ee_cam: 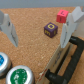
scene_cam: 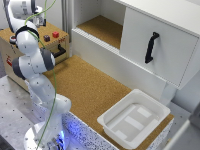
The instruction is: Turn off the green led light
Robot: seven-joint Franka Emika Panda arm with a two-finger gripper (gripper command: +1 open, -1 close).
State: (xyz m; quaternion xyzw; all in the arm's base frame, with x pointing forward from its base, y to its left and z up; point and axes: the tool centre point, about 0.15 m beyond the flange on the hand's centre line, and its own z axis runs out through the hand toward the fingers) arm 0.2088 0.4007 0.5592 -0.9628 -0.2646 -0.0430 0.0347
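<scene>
In the wrist view a round green button (ee_cam: 19, 76) sits on the cork top of a box, with a round blue button (ee_cam: 2, 61) beside it. I cannot tell whether the green one is lit. My gripper (ee_cam: 39, 45) is open and empty above the cork, with the green button off to one side near one finger (ee_cam: 9, 30). In the exterior view the gripper (scene_cam: 39, 22) hangs over the wooden box (scene_cam: 10, 50) at the exterior view's left. The arm hides the green button there.
A purple block (ee_cam: 50, 30) and a red block (ee_cam: 61, 16) sit further along the box top, also visible in the exterior view as dark (scene_cam: 46, 37) and red (scene_cam: 55, 34). A black handle (ee_cam: 67, 62) is on the box front. A white cabinet (scene_cam: 160, 45) and white bin (scene_cam: 135, 117) stand right.
</scene>
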